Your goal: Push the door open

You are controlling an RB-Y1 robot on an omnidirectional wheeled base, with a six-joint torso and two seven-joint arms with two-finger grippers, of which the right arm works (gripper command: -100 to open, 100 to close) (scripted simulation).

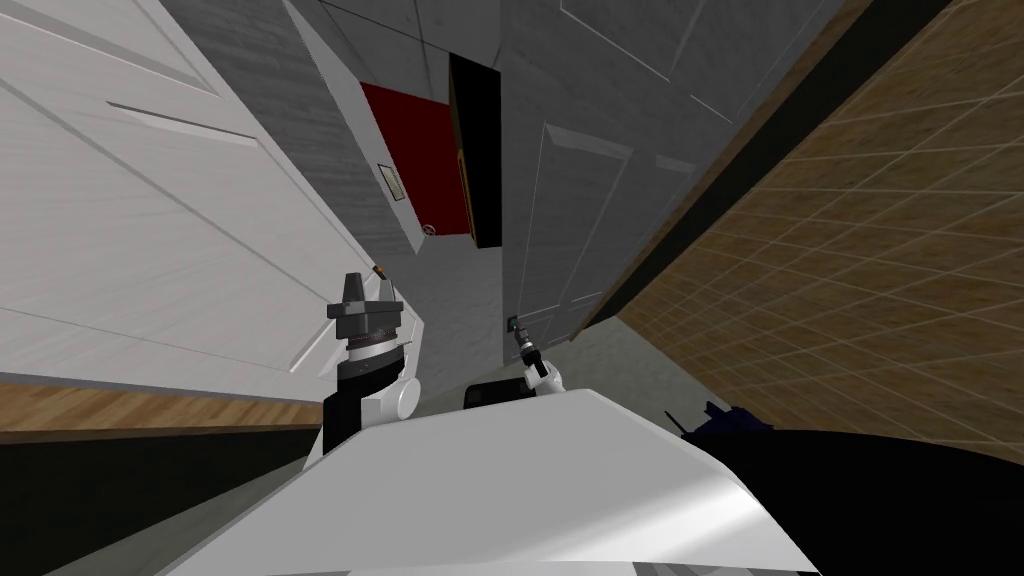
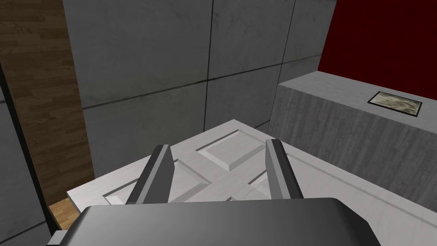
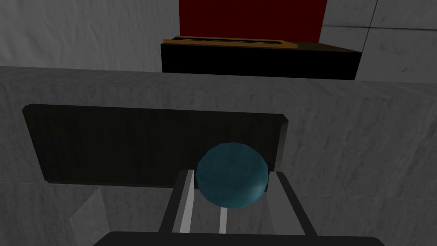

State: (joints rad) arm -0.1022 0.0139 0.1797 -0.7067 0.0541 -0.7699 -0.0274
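— Right wrist view: what has the right claw (image 3: 232, 173) got?
— Teal knob (image 3: 232, 181), pinched between both fingers, on the grey door (image 3: 362, 141); left claw (image 2: 218, 145) gapes wide, holding nothing, over a white panelled door (image 2: 324, 183) at the robot's left.

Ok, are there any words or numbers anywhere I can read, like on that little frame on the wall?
No readable text anywhere.
Frame on the grey wall: only a blotchy pattern, no letters to make out.
Knob and its dark plate: blank.
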